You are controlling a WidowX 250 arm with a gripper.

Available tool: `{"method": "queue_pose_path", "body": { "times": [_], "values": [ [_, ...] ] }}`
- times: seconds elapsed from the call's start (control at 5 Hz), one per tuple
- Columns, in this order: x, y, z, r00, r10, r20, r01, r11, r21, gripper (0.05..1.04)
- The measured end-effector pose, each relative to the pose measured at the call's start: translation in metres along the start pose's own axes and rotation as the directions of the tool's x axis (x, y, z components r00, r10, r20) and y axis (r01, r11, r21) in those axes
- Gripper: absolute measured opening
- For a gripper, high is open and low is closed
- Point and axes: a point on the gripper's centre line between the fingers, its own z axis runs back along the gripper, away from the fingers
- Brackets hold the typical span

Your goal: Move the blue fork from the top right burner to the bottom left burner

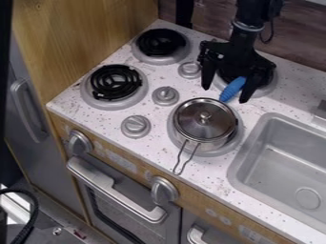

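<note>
The black gripper (pixel 226 92) hangs over the top right burner (pixel 270 86), its fingers spread wide. Between them, closer to the right finger, the blue fork (pixel 233 89) shows its handle, which slants down toward the lid of the pot. The fork's other end is hidden under the gripper, and whether the right finger touches the handle I cannot tell. At the left of the stove top, the bottom left burner (pixel 116 83) has a bare black coil in a grey ring.
A silver pot (pixel 204 120) with a lid and a wire handle stands on the bottom right burner. The top left burner (pixel 161 44) has a bare coil. Grey knobs (pixel 166 95) stand between the burners. A grey sink (pixel 286 162) lies to the right, a wooden wall at left.
</note>
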Motion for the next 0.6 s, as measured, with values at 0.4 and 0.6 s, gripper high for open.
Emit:
{"method": "queue_pose_path", "body": {
  "times": [0.4,0.6],
  "values": [
    [0.013,-0.008,-0.021,1.000,-0.022,0.013,0.022,0.999,-0.036,1.000],
    [0.040,-0.013,-0.017,0.997,-0.033,0.075,0.037,0.998,-0.049,1.000]
  ]
}}
